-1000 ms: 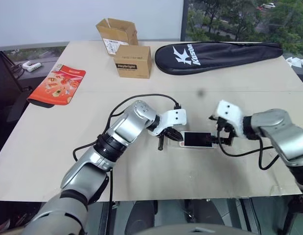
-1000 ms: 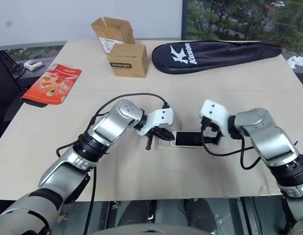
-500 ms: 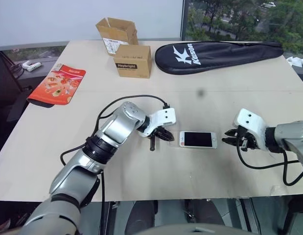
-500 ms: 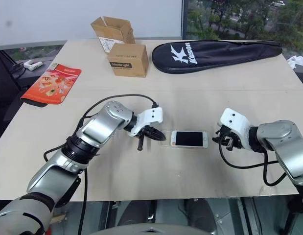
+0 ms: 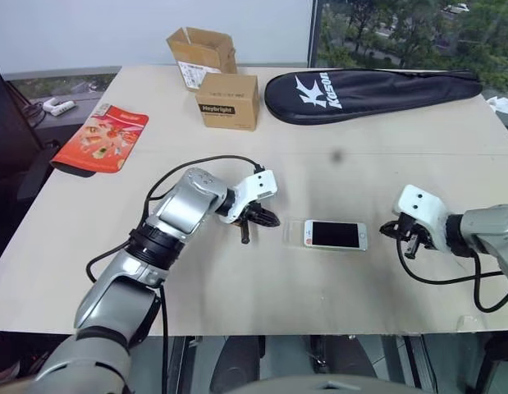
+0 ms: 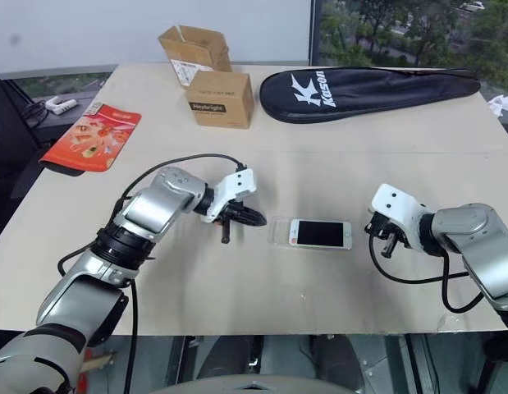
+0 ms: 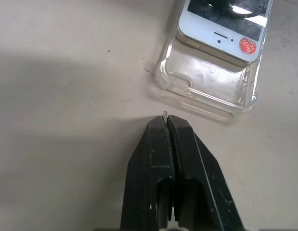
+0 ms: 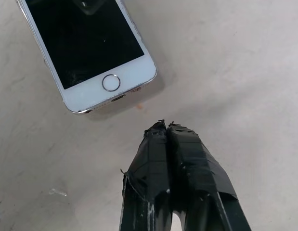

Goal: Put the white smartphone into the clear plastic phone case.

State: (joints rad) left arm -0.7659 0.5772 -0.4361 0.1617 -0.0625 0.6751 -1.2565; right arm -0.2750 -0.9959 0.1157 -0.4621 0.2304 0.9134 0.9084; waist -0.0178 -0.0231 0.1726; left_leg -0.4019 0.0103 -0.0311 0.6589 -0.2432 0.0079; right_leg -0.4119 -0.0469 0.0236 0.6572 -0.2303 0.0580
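Both tools, left tool (image 5: 244,239) and right tool (image 5: 411,253), have backed off pinched empty; your white smartphone (image 5: 336,235) overhangs the clear plastic phone case (image 7: 206,84), so pushing could skid both.

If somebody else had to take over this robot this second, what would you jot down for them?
Left tool: shut, empty, just short of the case's free end, not touching it.
Right tool: shut, empty, just off the phone's home-button end, not touching.
White smartphone: screen up on the table between the two tools, lying partly on the clear plastic phone case; the case's end toward the left tool sticks out uncovered.
Done: phone laid over the case.
Left: the phone looks not yet seated; slide it fully over the case and press it in.
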